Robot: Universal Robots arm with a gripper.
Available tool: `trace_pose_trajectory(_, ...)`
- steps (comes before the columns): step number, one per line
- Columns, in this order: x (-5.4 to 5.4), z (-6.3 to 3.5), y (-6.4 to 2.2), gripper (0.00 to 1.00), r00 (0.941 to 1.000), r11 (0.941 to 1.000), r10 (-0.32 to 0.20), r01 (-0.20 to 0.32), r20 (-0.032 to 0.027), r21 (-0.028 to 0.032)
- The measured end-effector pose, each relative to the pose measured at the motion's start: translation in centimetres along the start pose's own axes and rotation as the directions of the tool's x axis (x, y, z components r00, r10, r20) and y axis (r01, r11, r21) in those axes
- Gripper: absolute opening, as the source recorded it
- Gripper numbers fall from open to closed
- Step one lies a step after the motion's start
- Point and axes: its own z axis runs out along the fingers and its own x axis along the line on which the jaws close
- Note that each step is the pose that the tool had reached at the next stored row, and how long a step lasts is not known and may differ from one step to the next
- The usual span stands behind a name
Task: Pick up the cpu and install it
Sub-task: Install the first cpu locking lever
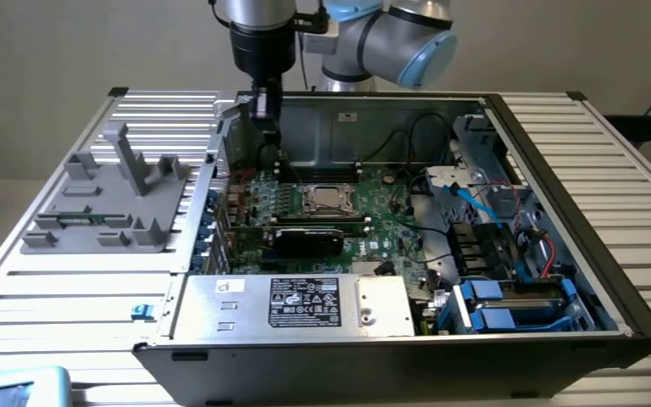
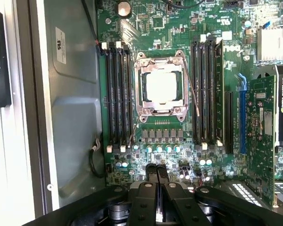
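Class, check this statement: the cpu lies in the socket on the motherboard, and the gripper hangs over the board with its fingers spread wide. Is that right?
No. The wrist view shows the gripper shut, its fingers pressed together with nothing between them. The rest holds: the cpu lies in the socket on the motherboard, and the gripper hangs over the board.

The arm runs off the top edge; print on the power supply label is too small to read.
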Motion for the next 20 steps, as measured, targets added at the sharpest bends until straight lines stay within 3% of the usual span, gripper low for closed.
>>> trace_pose_trajectory(5, 0.00, 0.02, 0.00, 0.11, 0.9966, 0.9966, 0.083, -0.083, -0.0006, -0.0053)
trace_pose_trajectory(10, 0.00, 0.04, 0.00, 0.11, 0.9861, 0.9860, 0.166, -0.166, -0.0017, -0.0107)
trace_pose_trajectory(15, -0.01, 0.06, 0.00, 0.11, 0.9685, 0.9684, 0.249, -0.249, -0.0033, -0.0159)
trace_pose_trajectory(20, -0.01, 0.08, 0.00, 0.11, 0.9438, 0.9436, 0.330, -0.330, -0.0053, -0.0211)
